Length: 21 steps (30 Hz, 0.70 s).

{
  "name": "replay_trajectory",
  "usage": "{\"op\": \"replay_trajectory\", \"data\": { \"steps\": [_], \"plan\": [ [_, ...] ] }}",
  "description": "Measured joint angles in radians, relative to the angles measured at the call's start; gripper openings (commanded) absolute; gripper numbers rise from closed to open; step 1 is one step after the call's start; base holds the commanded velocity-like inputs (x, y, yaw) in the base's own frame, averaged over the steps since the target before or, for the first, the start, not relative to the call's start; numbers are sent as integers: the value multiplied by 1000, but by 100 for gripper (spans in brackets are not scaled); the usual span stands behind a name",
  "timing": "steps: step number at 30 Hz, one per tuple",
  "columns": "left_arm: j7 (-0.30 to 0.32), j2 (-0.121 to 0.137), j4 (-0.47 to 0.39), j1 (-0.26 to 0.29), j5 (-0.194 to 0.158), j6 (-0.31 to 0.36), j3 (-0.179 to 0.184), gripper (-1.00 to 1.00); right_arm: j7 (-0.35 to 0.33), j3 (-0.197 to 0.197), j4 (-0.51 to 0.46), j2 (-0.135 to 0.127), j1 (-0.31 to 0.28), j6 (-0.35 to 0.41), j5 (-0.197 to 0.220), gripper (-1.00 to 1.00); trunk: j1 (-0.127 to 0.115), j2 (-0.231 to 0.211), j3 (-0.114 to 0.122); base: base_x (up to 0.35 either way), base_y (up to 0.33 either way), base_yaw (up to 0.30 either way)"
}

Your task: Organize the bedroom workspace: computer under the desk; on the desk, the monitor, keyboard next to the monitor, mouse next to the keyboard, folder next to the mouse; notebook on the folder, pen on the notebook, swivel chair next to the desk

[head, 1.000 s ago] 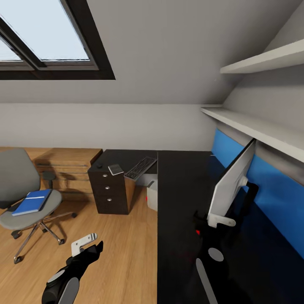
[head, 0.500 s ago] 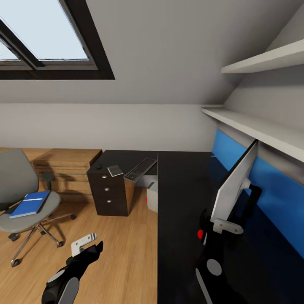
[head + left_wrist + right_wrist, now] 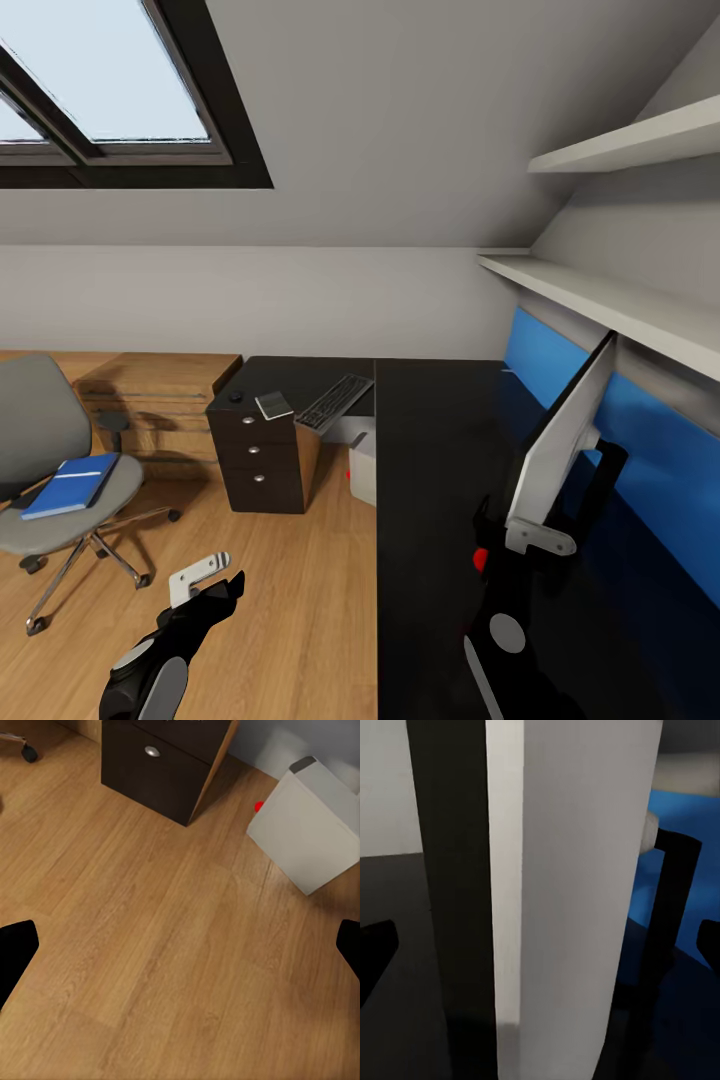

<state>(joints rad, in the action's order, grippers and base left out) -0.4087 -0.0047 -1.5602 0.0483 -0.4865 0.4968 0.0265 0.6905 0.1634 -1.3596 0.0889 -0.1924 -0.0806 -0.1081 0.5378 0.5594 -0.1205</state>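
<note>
Our right gripper [image 3: 525, 535] is at the lower edge of the monitor [image 3: 558, 440], and its light finger piece lies against the monitor's pale back; in the right wrist view the panel [image 3: 562, 892] stands between our two dark fingertips [image 3: 375, 945], which sit wide apart on either side of it. We cannot tell whether the fingers actually press on it. The monitor stands tilted over the black top of the desk [image 3: 430, 480], close to the blue back panel [image 3: 650, 450], with its black stand [image 3: 600, 480] behind it.

Our left gripper [image 3: 205, 580] hangs over the wooden floor [image 3: 290, 600] with nothing in it; in the left wrist view its fingertips [image 3: 15, 952] stand well apart above the bare boards.

On the far arm of the desk the keyboard [image 3: 333, 400] lies at an angle, with the grey notebook [image 3: 273, 404] just beside it and the small dark mouse [image 3: 235, 396] near the corner, above the drawers [image 3: 258, 455]. The computer [image 3: 362, 465] stands on the floor under the desk, beside the drawer unit, its red light showing. The swivel chair [image 3: 50, 470] stands well apart from the desk, in front of the light-wood dresser [image 3: 160, 400], and the blue folder [image 3: 72, 485] lies on its seat.
</note>
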Motion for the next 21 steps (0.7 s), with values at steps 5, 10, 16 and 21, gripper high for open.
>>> {"op": "replay_trajectory", "data": {
  "steps": [5, 10, 16, 21],
  "plan": [
    [0, 0, 0, 0, 0, 0, 0, 100, 1, -1, 0, 0, 0, 0, 1, 100, 0, 0, 0, 6, 5, -25],
    [0, 0, 0, 0, -1, 1, 0, 100, 2, -2, 0, -1, 0, 0, 2, 100, 0, 0, 5, 0, 0, -128],
    [0, 0, 2, 0, -1, 0, 0, 100, 2, -2, 0, -1, 0, 0, 2, 100, 0, 0, 13, -3, -1, -159],
    [1, 0, 2, 0, 0, 1, 0, 100, 1, -2, 1, -1, 0, 0, 0, 100, 0, 0, 19, -152, -84, -160]
  ]
}}
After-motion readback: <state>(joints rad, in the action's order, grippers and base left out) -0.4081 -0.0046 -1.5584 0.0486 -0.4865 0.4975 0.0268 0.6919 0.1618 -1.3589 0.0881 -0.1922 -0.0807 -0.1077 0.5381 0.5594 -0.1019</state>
